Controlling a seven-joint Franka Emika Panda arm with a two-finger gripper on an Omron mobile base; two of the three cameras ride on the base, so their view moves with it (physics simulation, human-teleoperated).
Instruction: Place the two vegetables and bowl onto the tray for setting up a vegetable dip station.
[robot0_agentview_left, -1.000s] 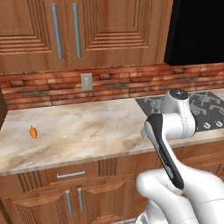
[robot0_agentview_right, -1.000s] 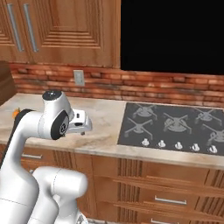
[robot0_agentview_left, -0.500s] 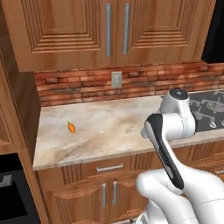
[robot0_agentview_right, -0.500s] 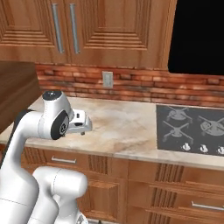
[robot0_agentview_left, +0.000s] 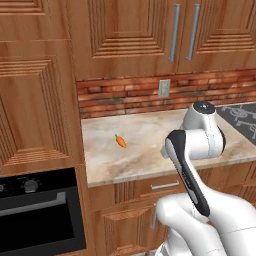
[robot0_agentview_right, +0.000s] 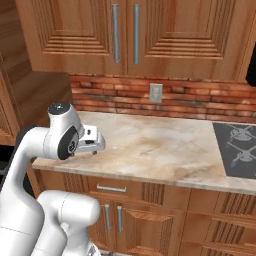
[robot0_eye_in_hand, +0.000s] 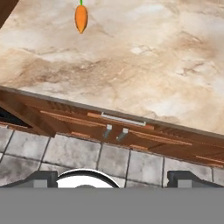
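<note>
A small orange carrot (robot0_agentview_left: 120, 141) with a green top lies on the marble counter (robot0_agentview_left: 145, 145), toward its left end. In the hand view the carrot (robot0_eye_in_hand: 81, 18) sits at the top left, far from the fingertips (robot0_eye_in_hand: 43, 177). My gripper (robot0_eye_in_hand: 116, 179) is open and empty, hovering out past the counter's front edge above the tiled floor. In the right base view the gripper (robot0_agentview_right: 95, 145) juts from the arm's hand over the counter's (robot0_agentview_right: 160, 145) front left part. The bowl and the tray are out of view.
A grey stovetop (robot0_agentview_left: 245, 115) (robot0_agentview_right: 237, 150) lies at the counter's right end. A black oven (robot0_agentview_left: 40, 210) sits in a tall wooden cabinet left of the counter. A wall outlet (robot0_agentview_left: 164, 88) is set in the brick backsplash. A drawer handle (robot0_eye_in_hand: 122, 119) runs under the counter edge.
The base has driven left, so the whole scene has slid right in both base views and the oven cabinet has come into view. The arm's pose is unchanged and the gripper stays open.
</note>
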